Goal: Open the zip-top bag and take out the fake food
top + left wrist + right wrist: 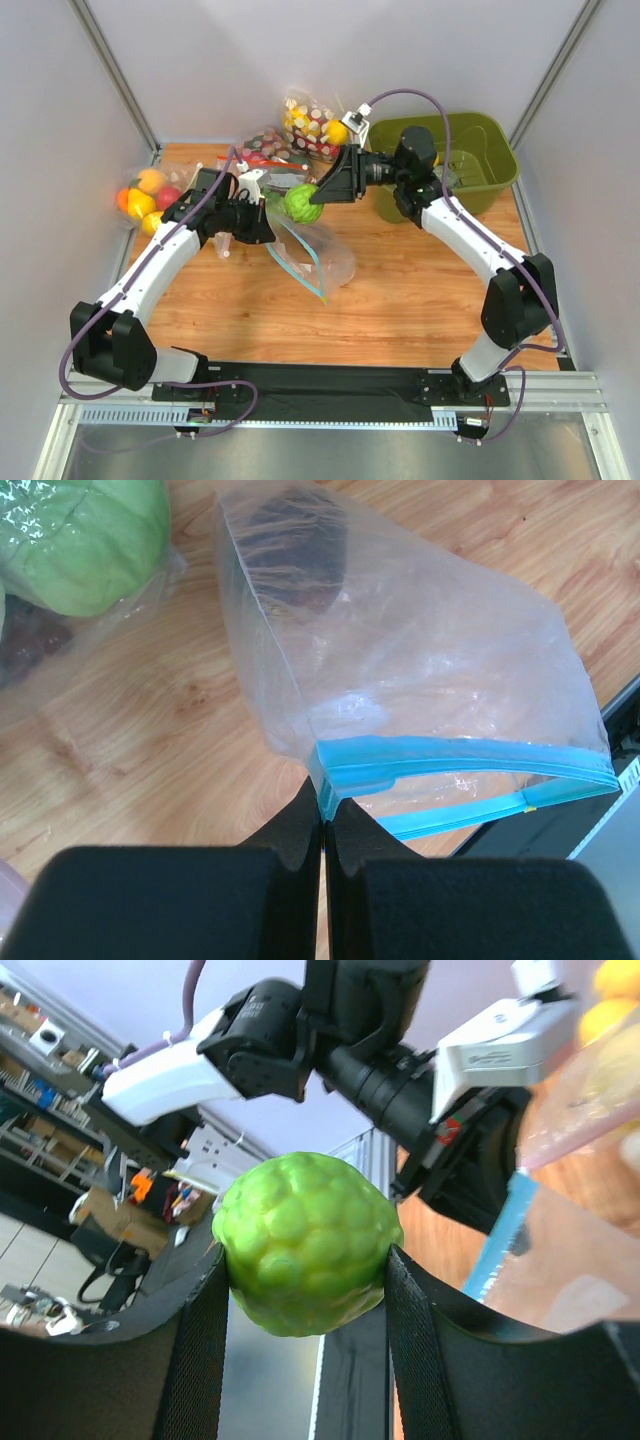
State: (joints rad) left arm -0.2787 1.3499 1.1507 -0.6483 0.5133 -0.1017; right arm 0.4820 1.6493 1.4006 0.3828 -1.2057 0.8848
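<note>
Pinching the blue zipper strip of the zip-top bag [400,710], the left end effector [322,825] is closed on its corner. A bumpy green fake fruit [305,1243] is gripped between the right end effector's [318,195] fingers, raised just beside the bag, left of the green bin [480,150] on the table [400,310].

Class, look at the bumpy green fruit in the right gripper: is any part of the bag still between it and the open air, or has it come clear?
Nothing visible blocks it. The right gripper holds the green fruit between its fingers, outside the zip-top bag, whose teal strip the left gripper pinches.
</note>
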